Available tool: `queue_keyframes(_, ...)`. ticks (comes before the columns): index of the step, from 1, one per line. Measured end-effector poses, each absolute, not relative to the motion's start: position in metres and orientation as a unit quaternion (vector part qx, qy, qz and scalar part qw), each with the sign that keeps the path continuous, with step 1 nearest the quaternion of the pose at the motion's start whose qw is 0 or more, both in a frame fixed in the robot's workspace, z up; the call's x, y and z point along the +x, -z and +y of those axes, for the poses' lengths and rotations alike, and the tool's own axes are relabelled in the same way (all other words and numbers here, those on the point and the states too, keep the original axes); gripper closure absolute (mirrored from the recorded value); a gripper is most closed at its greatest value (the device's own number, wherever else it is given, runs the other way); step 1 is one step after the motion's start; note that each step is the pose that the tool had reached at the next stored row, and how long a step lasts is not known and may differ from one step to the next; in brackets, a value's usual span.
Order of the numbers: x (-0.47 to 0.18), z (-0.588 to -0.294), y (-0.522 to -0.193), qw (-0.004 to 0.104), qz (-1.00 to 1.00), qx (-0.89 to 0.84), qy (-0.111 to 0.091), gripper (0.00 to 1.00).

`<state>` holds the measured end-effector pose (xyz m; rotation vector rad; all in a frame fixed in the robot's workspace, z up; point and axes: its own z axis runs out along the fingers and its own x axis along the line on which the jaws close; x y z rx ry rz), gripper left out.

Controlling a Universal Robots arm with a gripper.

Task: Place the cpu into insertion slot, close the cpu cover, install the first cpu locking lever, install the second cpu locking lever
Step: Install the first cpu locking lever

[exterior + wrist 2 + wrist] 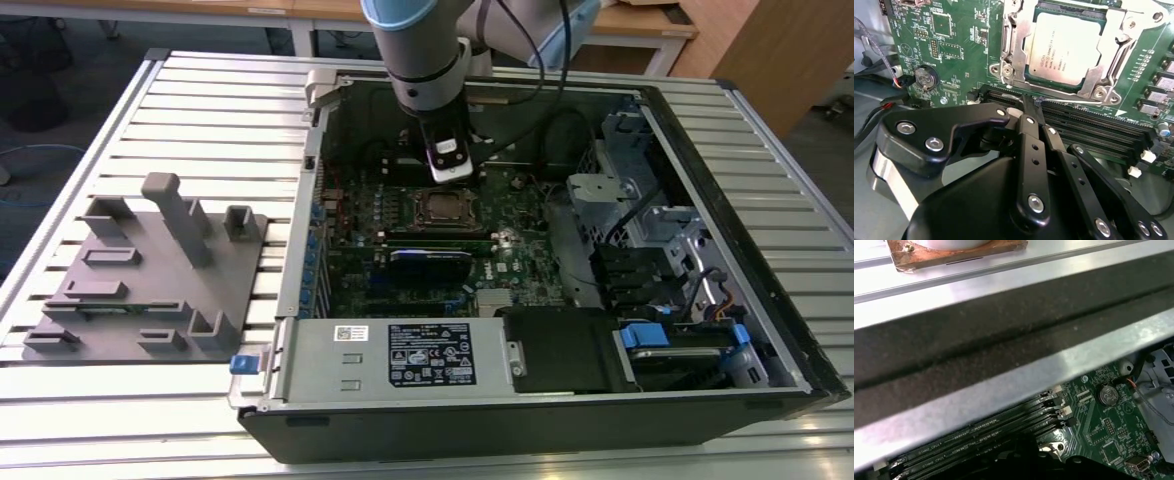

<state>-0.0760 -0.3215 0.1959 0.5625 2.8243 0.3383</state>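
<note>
**Chip seated under its frame, end effector closed at the socket's edge**

A slatted metal bench [200, 90] carries an open computer case [400, 420] lying on its side, with a grey moulded fixture [147, 270] beside it, well apart from the insertion slot [418, 208]. The slot sits in the green circuit board [954, 30] that lines the case floor, and the arm reaches down into the case right over it.

In the second wrist view the cpu [1066, 47] lies flat in the slot, its dull silver top facing up. The cpu cover [1015, 45] is folded down around it, and the chip shows through the cover's square window. Long black memory slots [1094, 127] run along one side of the insertion slot. A thin silvery locking lever [1079, 101] lies between them and the slot's rim.

The end effector [1033, 105] is just beside the insertion slot, over the near end of that lever and off the cpu itself. Its two black fingers [1026, 125] are drawn together to a narrow tip. The tip meets the lever's end; whether it actually pinches the wire cannot be told. It carries nothing else.
</note>
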Motion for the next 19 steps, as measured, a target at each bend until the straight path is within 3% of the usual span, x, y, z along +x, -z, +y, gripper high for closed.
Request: queue_keyframes(19, -0.088, -0.322, -0.189, 0.138, 0.964, 0.191, -0.122, 0.9)
